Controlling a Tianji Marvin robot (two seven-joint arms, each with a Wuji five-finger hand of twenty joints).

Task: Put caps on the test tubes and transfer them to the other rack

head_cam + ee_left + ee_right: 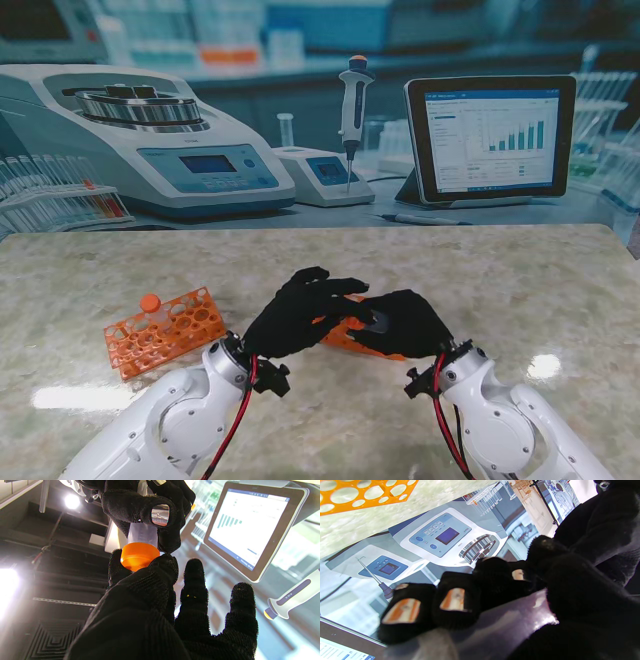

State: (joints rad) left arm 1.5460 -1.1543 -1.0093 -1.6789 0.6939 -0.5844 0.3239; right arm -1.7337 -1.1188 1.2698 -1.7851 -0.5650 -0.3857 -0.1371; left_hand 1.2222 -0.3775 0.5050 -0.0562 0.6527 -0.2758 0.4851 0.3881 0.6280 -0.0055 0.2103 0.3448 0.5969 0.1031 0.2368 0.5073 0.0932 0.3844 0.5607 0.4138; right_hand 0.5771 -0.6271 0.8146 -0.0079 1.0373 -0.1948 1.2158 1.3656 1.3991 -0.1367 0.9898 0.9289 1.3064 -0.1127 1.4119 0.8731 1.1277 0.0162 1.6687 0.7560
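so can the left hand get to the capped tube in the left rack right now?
Probably not as things stand: the left hand is part open at the orange cap on the tube held by the right hand. The path to the left rack itself looks clear.

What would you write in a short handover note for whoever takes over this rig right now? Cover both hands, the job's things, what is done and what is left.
Left hand: thumb and forefinger part open at the orange cap, seated on the tube's mouth.
Right hand: shut on the clear test tube.
Orange rack on my left already holds one capped tube; a second orange rack lies mostly hidden under the hands.
Left: finish capping, then transfer this tube. Further tubes cannot be seen.
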